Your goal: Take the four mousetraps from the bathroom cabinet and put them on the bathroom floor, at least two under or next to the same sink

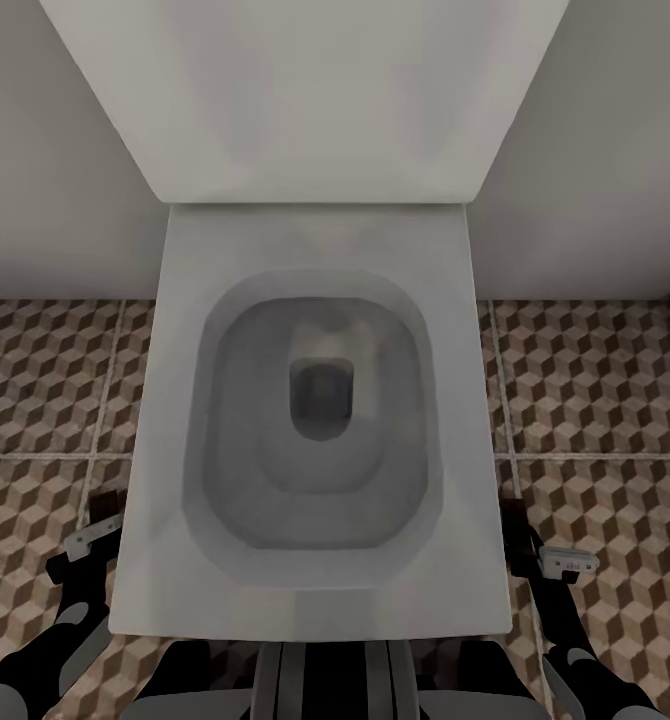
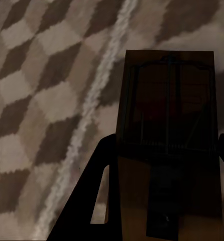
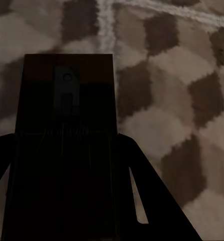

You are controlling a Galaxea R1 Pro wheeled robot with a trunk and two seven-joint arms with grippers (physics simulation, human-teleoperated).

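Mousetraps sit 1 in each hand: the left hand [image 2: 164,201] grips a mousetrap [image 2: 167,125], the right hand [image 3: 67,201] grips another mousetrap [image 3: 67,110], both above the bathroom floor [image 1: 595,400] beside a toilet [image 1: 315,420]. Best carry them level to a sink before lowering.

The head view is evenly lit, soft and slightly blurred, with no glare. Both wrist views are dim, their mousetraps [image 2: 167,115] [image 3: 67,145] sunk in deep shadow, the bathroom floor [image 2: 46,90] smeared.

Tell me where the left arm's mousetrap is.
In the left wrist view, the mousetrap sits between the left gripper fingers, above the cube-patterned floor.
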